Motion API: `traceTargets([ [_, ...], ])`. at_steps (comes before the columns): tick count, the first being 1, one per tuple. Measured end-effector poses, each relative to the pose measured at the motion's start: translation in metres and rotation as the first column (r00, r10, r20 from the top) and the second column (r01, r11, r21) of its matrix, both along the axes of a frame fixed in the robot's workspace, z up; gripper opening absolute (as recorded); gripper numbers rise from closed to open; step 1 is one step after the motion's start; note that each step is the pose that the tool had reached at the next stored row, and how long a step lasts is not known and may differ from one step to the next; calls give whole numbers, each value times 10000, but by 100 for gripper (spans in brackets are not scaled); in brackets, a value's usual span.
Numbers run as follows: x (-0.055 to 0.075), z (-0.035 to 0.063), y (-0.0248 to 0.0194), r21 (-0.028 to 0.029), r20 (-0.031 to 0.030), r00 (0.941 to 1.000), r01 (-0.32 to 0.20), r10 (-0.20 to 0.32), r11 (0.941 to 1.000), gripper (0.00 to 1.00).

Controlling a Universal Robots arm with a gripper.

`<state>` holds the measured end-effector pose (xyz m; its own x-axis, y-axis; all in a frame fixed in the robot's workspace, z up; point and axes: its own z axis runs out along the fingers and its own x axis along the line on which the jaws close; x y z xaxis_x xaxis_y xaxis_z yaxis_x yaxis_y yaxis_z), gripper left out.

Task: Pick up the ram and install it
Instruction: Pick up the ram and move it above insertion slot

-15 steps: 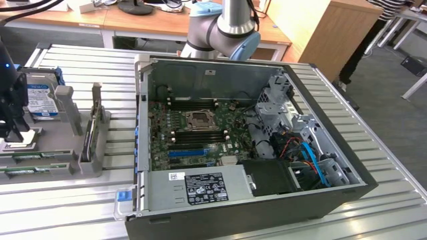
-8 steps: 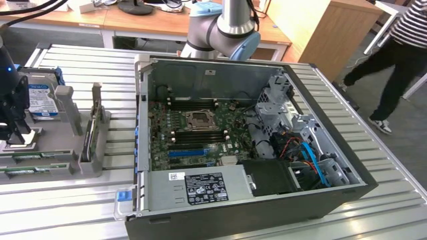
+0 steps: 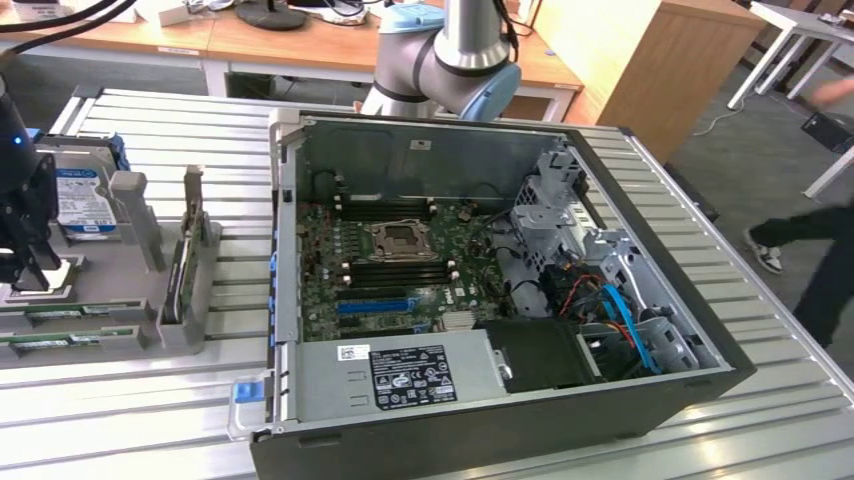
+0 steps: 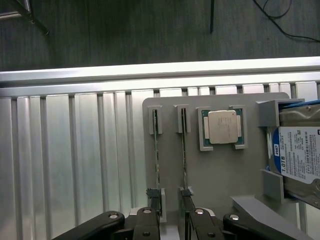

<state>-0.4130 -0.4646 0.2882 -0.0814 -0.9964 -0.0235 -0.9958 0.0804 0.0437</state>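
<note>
gripper: my black 2-finger gripper (image 4: 169, 212) stands open with nothing between its fingers, low over the near end of the grey plastic parts holder (image 4: 215, 175).
risk, wrong stick: 2 thin green ram sticks stand on edge in neighbouring grooves, 1 by the bare slats (image 4: 156, 145) and 1 by the processor (image 4: 183, 145). My fingertips sit roughly over both, so an off-centre close could catch 2 boards, or pinch 1 and knock the other.
risk, thin edge: the boards face me edge-on. I judge that a tilted or shallow pinch could let a stick twist or slip.
risk, end brackets: grey brackets hold each stick's ends. A slanted pull could jam the board and drag the holder over the ribbed aluminium table (image 4: 75, 150).
risk, neighbours: the square silver processor chip (image 4: 222, 126) and the blue-labelled silver hard drive (image 4: 300, 155) lie just beyond, and a wide swing could clip them.
risk, far end: the open black computer case (image 3: 534, 435) stands close beside the holder. Its black memory slots (image 3: 396, 266) are narrow, and a skewed board would likely not seat.
ram versus gripper: both ram sticks run lengthwise away from my fingers, with their near ends at my fingertips. I cannot tell whether I touch them, nor which of the 2 I am centred on.
</note>
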Motion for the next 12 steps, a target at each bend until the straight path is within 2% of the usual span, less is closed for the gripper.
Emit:
traceTargets([
  [5, -2, 0, -51, 1, -1, 10000, -1, 1, 10000, 30],
  [12, -2, -9, -55, 2, 1, 10000, 0, 0, 10000, 30],
])
